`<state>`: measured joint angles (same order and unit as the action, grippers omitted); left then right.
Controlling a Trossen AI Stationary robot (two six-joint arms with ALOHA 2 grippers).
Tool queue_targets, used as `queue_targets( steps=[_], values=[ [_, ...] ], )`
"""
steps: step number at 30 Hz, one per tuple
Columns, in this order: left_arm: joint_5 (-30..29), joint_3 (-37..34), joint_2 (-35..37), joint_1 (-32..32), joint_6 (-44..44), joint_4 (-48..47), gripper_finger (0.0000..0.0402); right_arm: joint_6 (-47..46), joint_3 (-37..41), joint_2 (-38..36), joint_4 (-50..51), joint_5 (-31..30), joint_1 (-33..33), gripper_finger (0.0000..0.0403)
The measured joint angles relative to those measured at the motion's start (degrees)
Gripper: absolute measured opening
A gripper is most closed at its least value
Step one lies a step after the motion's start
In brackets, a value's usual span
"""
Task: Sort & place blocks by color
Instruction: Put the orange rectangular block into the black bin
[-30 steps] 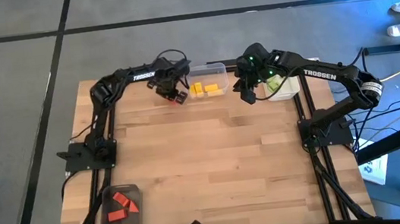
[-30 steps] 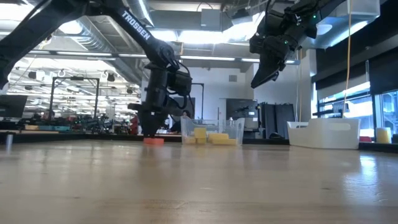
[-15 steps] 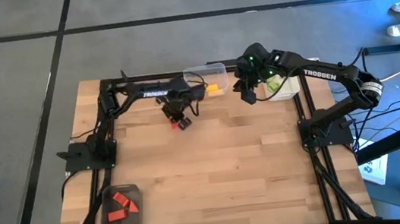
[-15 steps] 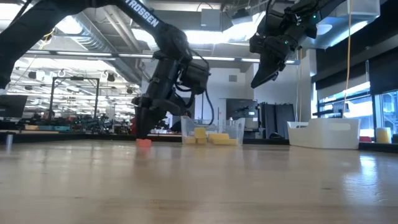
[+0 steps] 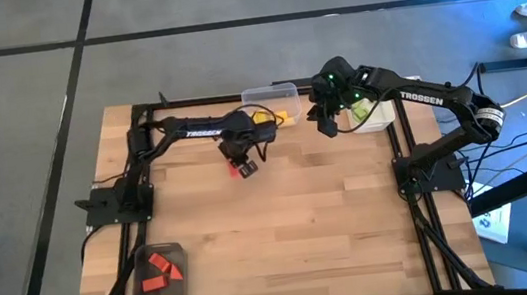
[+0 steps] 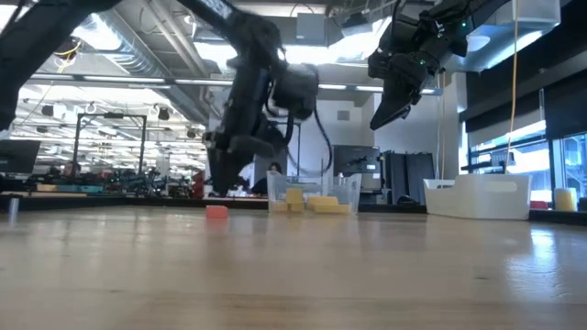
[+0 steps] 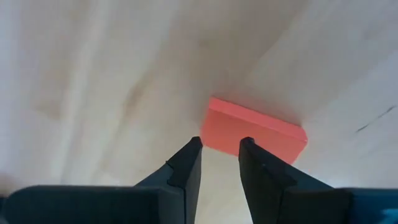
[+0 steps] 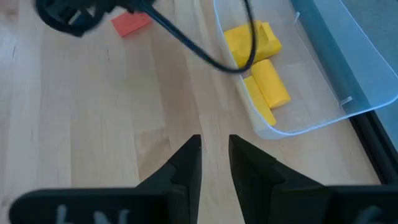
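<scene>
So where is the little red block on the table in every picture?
High view: red block near the table's far edge, under the left gripper.
Low view: on the wood, left of the yellow blocks' container.
Left wrist view: middle.
Right wrist view: top left.
Shared landmark: that container.

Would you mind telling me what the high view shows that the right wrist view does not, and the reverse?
Only the high view shows the container of red blocks at the table's near left corner, the whole left arm, and the right gripper raised beside the white bin. Only the right wrist view shows the yellow blocks one by one inside the clear container. Both show the lone red block lying on the wooden table by the left gripper.
</scene>
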<state>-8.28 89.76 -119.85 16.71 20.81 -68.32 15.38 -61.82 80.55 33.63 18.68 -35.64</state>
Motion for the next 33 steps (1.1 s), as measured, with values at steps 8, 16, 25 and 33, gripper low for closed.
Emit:
queue_targets(
  steps=[8, 16, 25, 33],
  values=[
    [-3.8, 0.2, 8.0, -1.5, -6.0, -2.0, 0.0098, 0.1, 0.0, 0.0, 0.0, -0.1, 0.0, 0.0082],
    [-0.2, 0.2, 12.9, -1.9, -20.7, -2.9, 0.0098, 0.1, 0.0, 0.0, -0.1, -0.1, 0.0, 0.0082],
    [1.6, 0.2, 13.0, -4.0, 24.7, -1.3, 0.0097, 0.1, 0.0, 0.0, -0.1, -0.1, 0.0, 0.0082],
    [-3.8, 0.2, 13.0, -8.7, 42.9, -0.3, 0.0096, 0.1, 0.0, 0.0, -0.2, 0.0, 0.0, 0.0082]
  ],
)
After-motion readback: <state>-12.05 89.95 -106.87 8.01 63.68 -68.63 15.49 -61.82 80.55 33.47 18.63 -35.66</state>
